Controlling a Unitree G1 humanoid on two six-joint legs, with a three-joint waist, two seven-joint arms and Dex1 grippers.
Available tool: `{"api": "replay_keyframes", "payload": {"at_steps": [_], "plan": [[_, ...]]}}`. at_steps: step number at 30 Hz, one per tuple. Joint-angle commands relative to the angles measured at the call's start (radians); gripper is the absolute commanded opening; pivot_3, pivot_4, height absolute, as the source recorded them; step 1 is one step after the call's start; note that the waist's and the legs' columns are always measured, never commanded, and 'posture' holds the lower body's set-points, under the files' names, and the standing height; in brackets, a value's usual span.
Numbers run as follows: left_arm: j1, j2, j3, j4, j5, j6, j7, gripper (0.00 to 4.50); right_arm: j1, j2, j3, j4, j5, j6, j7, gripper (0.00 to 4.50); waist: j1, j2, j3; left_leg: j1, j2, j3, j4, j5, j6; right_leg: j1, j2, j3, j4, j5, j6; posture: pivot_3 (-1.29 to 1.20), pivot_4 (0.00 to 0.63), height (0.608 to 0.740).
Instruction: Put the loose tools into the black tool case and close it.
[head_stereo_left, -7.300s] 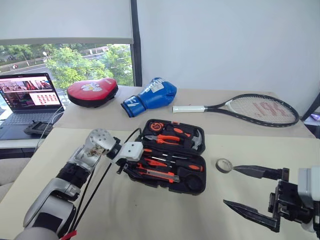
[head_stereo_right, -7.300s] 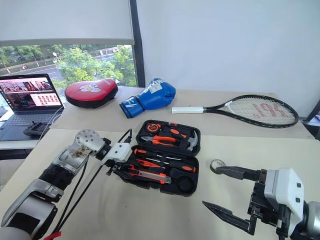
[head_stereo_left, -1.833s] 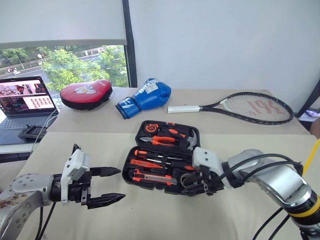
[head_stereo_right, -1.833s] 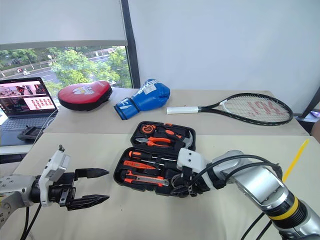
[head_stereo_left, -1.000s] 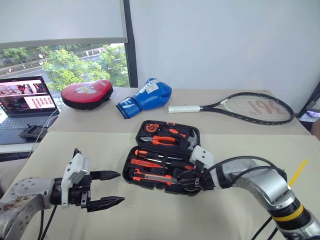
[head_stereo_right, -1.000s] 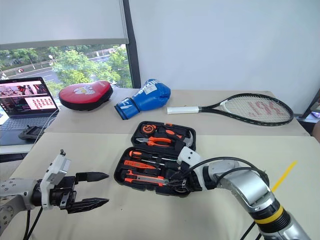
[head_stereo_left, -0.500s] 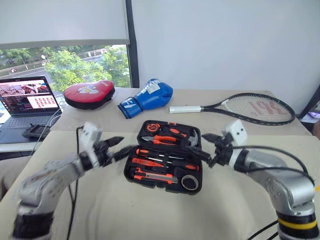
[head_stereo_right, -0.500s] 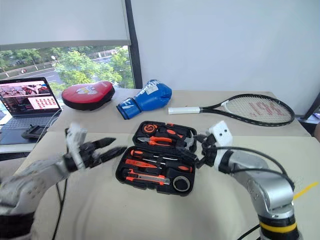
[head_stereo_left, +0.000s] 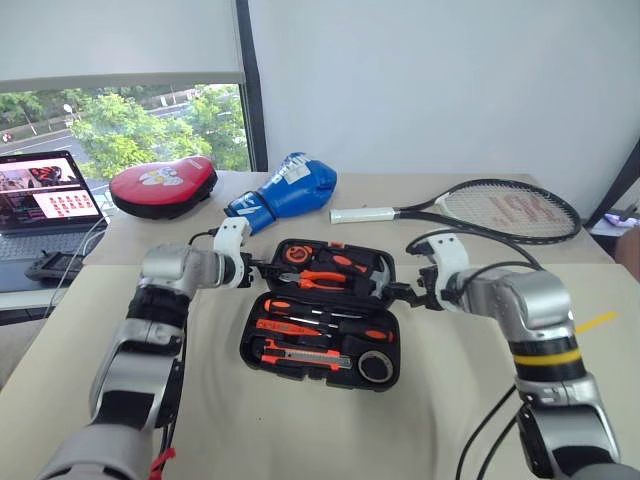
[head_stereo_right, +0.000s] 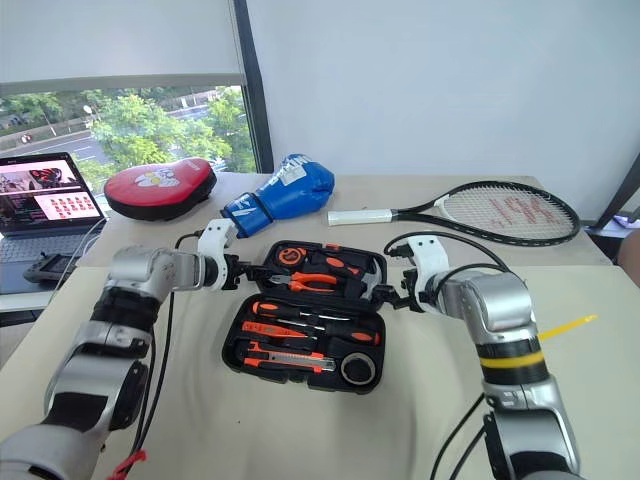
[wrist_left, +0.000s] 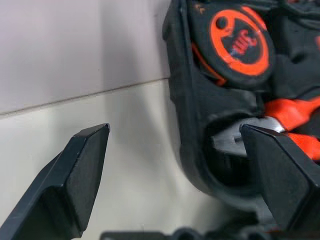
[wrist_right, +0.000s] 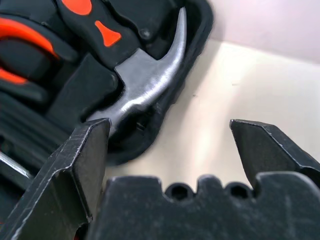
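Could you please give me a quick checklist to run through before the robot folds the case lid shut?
1. Tools seated: ok. The screwdrivers, knife and tape roll lie in the near half of the case.
2. Left gripper open: ok. Its fingers straddle the lid's left rim.
3. Right gripper open: ok. Its fingers straddle the lid's right rim by the hammer.
4. Lid tools seated: ok. The pliers and hammer sit in their slots.
5. Nothing sticking up above the tray: cannot tell.
6. Latch free: cannot tell.
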Motion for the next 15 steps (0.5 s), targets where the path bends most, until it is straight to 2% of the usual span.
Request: {"api": "replay_keyframes", "payload": {"at_steps": [1,2,11,13,15], "plan": [[-0.061,-0.006,0.003,0.111,0.054,-0.056,-0.063,3.97,-0.048,0.003,-0.025,0.082,-0.002,-0.022,0.030,3.45,0.001,0.000,0.000,0.000,0.000,0.000,0.000,0.000,0.000,0.000,0.000,0.000,0.000,0.000,0.001,0.00,0.150,0.740],[-0.069,-0.009,0.008,0.132,0.059,-0.052,-0.076,3.78,-0.052,0.003,-0.018,0.098,-0.004,-0.028,0.039,3.13,0.001,0.000,0.000,0.000,0.000,0.000,0.000,0.000,0.000,0.000,0.000,0.000,0.000,0.000,0.001,0.00,0.150,0.740],[-0.085,-0.023,0.077,0.191,0.052,-0.024,-0.157,0.71,-0.038,-0.021,0.017,0.132,-0.031,-0.126,0.115,0.12,-0.001,0.000,0.000,0.004,0.000,0.000,0.001,0.000,-0.001,0.002,-0.001,0.002,0.005,0.000,0.001,0.00,0.150,0.740],[-0.077,-0.021,0.085,0.171,0.054,-0.024,-0.175,0.06,-0.029,-0.028,0.010,0.107,-0.020,-0.145,0.146,0.00,0.001,0.000,0.000,0.004,0.000,-0.001,0.001,0.000,0.000,0.002,-0.002,0.001,0.005,0.001,0.001,0.00,0.150,0.740],[-0.066,-0.021,0.100,0.135,0.041,-0.014,-0.203,0.02,-0.014,-0.034,0.013,0.074,-0.020,-0.181,0.168,0.00,0.001,0.000,0.000,0.003,0.000,-0.001,0.001,0.000,0.000,0.002,-0.003,0.002,0.005,0.001,0.001,0.00,0.150,0.740]]}}
